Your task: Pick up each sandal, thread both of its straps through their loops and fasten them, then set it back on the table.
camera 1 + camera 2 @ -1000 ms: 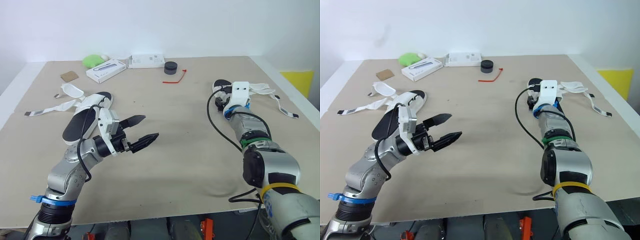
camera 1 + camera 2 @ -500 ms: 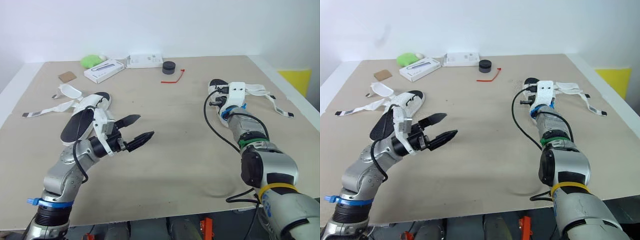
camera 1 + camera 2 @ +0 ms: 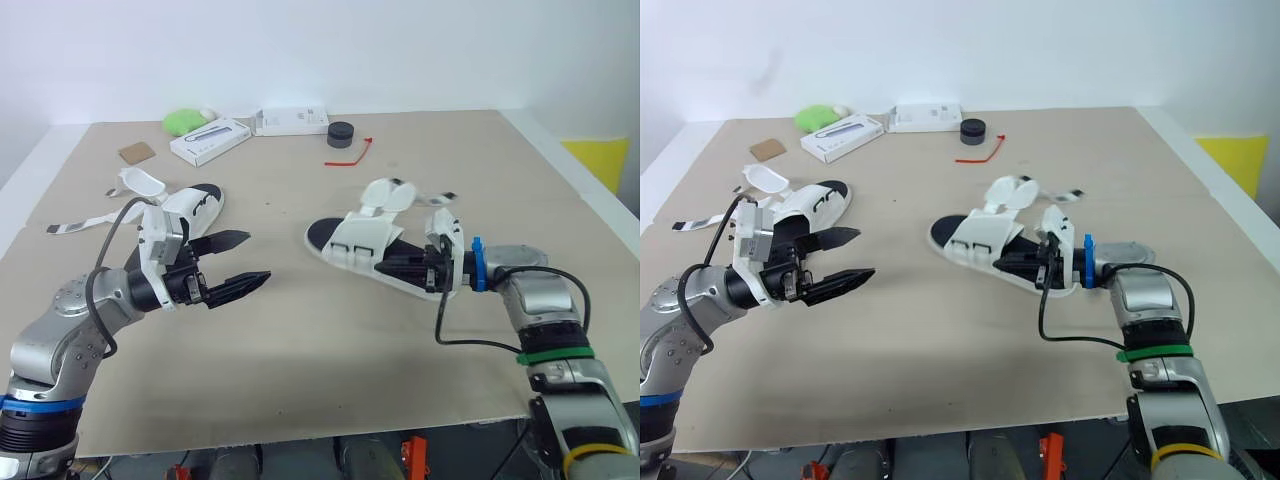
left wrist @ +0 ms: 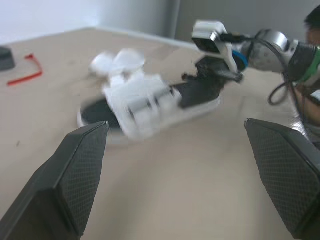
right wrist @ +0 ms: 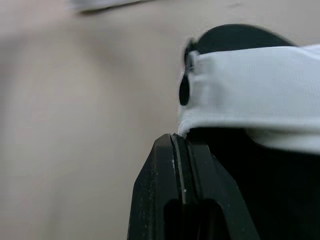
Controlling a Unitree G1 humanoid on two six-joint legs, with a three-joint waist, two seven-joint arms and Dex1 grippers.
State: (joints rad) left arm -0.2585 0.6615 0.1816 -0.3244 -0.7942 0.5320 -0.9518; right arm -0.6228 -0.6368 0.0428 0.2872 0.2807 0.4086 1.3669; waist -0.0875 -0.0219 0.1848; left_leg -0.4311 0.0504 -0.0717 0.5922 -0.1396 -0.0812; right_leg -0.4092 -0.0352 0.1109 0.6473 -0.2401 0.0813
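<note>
With the right gripper (image 3: pixel 404 269) clamped on the edge of the sandal's white band, the left gripper (image 3: pixel 252 258), fingers apart at its nine o'clock, should pinch a loose strap (image 3: pixel 387 193) squarely.

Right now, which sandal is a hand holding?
The middle sandal, gripped by the right hand; the other sandal lies free near the open left hand.

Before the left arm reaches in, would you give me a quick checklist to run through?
1. Right pincer gripping sandal: ok, shut on the white band's edge.
2. Left pincer open: ok, jaws wide apart.
3. Table between left pincer and sandal free: ok.
4. Straps fastened: not ok, still loose.
5. Second sandal done: not ok, lies spread open.
</note>
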